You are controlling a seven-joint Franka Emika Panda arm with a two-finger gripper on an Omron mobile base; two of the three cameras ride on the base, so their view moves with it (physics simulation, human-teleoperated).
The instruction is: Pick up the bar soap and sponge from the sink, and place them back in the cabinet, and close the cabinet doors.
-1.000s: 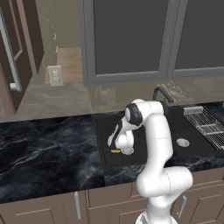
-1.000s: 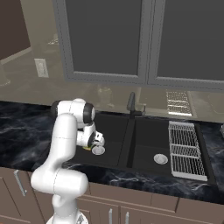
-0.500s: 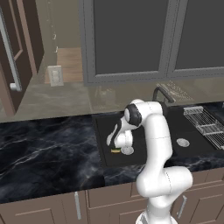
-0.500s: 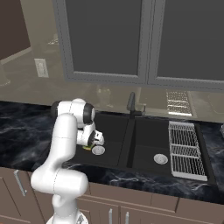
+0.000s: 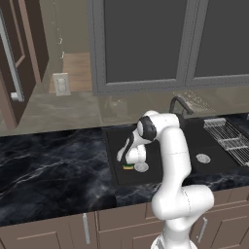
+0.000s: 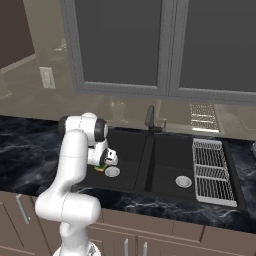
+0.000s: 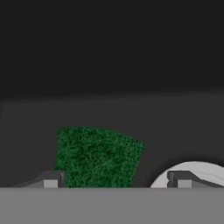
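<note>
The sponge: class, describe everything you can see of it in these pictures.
The sponge is a small block with a rough green top and a thin yellow layer beneath. It lies flat on the floor of the left basin of the black sink, beside the silver drain, between the fingertips of the end effector.

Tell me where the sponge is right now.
The sponge lies on the floor of the sink's left basin, just left of its round silver drain, between the jaws in the hand view, nearer one fingertip.

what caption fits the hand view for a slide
Gripper low in the sink, fingertips straddling the green sponge.
</note>
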